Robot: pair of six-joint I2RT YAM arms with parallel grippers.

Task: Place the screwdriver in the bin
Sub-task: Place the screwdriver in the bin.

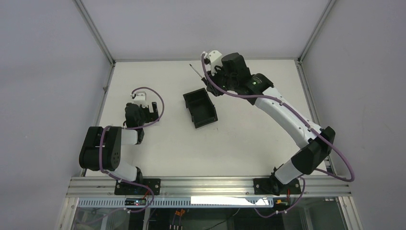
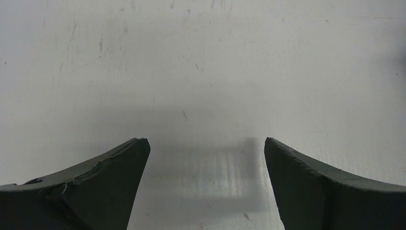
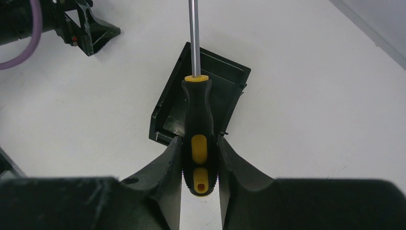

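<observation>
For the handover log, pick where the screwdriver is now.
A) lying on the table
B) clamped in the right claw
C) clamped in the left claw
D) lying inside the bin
B: the right claw is shut on the handle of the screwdriver, with the bin behind it.

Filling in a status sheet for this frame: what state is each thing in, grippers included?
screwdriver: gripped by its handle, held above the bin, not in it.
bin: upright on the table, nothing visible inside.
right gripper: shut on the screwdriver.
left gripper: open, holding nothing.
</observation>
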